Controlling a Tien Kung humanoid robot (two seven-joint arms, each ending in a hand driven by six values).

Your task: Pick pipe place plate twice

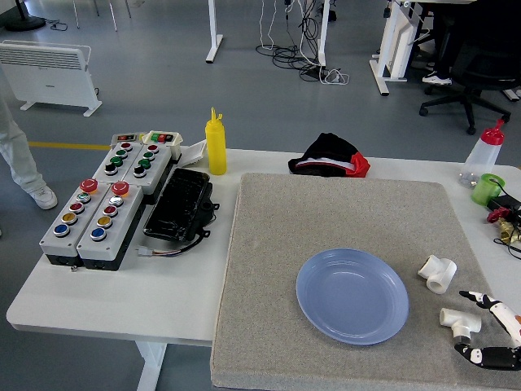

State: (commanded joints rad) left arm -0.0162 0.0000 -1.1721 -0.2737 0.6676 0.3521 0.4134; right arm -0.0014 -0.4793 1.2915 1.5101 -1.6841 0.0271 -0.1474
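A light blue plate [352, 296] lies empty on the grey mat. Two white pipe fittings rest on the mat to its right: one [437, 273] nearer the plate's upper right, the other [459, 321] lower down. My right hand [488, 326] comes in from the lower right corner, fingers spread around the lower fitting without closing on it; one finger [482, 300] arches just above and right of it, another [480, 355] lies below. The left hand is out of view.
Left of the grey mat [342, 212] stand button control boxes [106, 204] and a black case [179, 204]. A yellow squeeze bottle [216, 144], a black-and-red cloth [330, 156], a clear bottle with a red cap [482, 155] and a green cup [487, 188] line the far side. A person's leg [20, 155] shows at far left.
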